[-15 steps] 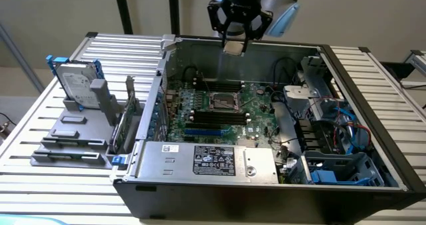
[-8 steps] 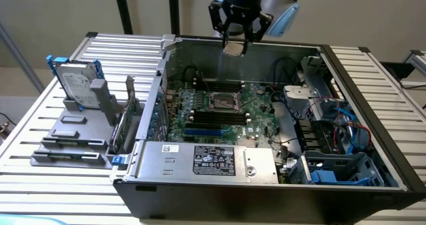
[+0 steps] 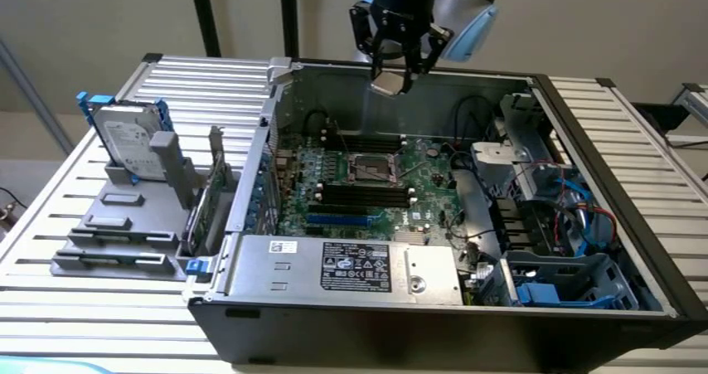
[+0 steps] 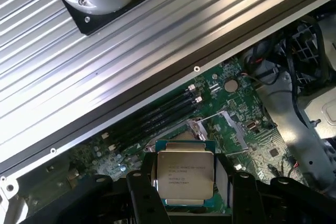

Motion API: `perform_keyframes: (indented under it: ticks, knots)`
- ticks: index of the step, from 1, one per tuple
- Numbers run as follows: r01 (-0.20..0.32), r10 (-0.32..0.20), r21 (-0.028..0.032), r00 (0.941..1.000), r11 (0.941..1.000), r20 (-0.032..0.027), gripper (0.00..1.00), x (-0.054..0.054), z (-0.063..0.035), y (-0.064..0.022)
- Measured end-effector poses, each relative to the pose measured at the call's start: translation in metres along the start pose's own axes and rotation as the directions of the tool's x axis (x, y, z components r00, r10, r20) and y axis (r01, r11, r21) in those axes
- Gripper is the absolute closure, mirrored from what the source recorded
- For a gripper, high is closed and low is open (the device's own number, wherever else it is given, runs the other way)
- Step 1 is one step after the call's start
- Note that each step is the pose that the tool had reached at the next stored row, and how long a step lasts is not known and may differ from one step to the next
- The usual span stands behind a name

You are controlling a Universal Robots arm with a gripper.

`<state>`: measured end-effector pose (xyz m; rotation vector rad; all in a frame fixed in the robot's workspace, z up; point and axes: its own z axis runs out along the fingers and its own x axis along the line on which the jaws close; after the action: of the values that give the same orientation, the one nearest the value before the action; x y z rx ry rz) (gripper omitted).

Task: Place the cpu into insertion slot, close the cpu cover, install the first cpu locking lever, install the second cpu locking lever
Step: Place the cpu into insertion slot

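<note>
The fingers clamp the cpu by 2 opposite edges. The arm hangs wrist-down above the rear wall of the open computer case. The insertion slot sits on the green board, at 6 o'clock from the cpu and well apart.

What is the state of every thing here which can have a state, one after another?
cpu: held in the pincer, in the air above the case, not in the slot.
pincer: closed on the cpu.
insertion slot: uncovered, empty.
computer case: lying flat, side open.
hard drive: outside the case, standing upright.
</note>
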<state>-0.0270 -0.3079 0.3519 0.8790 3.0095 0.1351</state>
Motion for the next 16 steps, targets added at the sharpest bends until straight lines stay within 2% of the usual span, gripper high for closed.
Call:
perform_keyframes:
  ticks: [4, 8, 12, 16]
  knots:
    - [-0.072, 0.072, -0.0016, 0.9974, 0.9974, 0.0059, 0.45, 0.0000, 0.0012, -0.0001]
    - [-0.144, 0.144, -0.0038, 0.9894, 0.9895, 0.0119, 0.45, -0.0001, 0.0025, -0.0002]
    - [-0.215, 0.215, -0.0064, 0.9765, 0.9766, 0.0175, 0.45, -0.0001, 0.0038, -0.0003]
    - [-0.286, 0.286, -0.0095, 0.9580, 0.9582, 0.0231, 0.45, -0.0001, 0.0051, -0.0005]
